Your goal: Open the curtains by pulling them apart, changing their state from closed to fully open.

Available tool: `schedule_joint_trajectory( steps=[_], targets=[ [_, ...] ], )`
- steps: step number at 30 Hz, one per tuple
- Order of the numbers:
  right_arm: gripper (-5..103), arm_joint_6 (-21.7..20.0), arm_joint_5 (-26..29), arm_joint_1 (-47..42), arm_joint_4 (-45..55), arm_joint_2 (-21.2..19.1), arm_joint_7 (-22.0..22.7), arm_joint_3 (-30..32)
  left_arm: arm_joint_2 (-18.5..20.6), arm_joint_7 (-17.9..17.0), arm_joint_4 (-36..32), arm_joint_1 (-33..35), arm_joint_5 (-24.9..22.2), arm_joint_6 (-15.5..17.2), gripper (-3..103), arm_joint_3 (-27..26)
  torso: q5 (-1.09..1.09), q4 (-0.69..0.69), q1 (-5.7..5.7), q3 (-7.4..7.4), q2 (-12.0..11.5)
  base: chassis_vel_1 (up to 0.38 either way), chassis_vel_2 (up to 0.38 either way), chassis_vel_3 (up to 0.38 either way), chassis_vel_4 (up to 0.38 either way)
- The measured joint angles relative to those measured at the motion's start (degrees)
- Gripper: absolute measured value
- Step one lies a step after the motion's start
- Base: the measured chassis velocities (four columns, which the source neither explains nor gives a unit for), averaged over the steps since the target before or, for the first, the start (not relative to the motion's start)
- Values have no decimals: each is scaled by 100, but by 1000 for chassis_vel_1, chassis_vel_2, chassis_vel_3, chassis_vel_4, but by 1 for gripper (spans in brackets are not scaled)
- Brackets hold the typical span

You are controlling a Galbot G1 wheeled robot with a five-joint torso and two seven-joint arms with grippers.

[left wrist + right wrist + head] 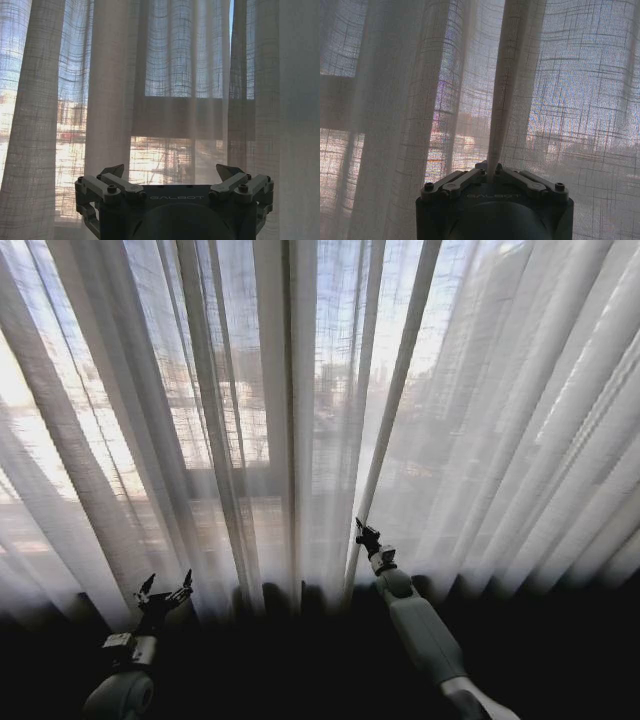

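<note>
Our right claw [494, 175] is clamped on a pleat of the tall sheer white pleated curtains [300, 420], which hang closed before us. Our left claw [165, 592] gapes empty, needing a fold before we pull apart.

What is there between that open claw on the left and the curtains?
Nothing visible. The left claw hangs open with only air between it and the sheer curtains ahead. The right claw is already shut on a curtain fold.
</note>
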Motion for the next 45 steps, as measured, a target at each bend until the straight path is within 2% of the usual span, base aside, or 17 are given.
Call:
schedule_joint_trajectory(
  steps=[8, 18, 27, 45],
  targets=[
    [0, -6, 28, -24, 11, -55, -40, 23, 0, 0, 0, 0, 0, 0, 100, 0, -1, 1, 0, 0, 0, -50, -68, 64, 60],
    [0, -3, 148, -99, 61, -233, -108, 117, 0, 0, 0, 0, 0, 0, 100, 1, 1, -2, 0, 0, 0, -227, -241, 224, 225],
    [0, 10, 250, -177, 110, -378, -190, 229, 0, 0, 0, 0, 0, 0, 100, 1, 0, 0, 0, 0, 0, -338, -328, 328, 331],
    [0, 7, 292, -258, 217, -385, -211, 264, 0, 0, 0, 0, 0, 0, 100, 1, 0, 0, 0, 0, 0, -360, -360, 353, 359]
  ],
)
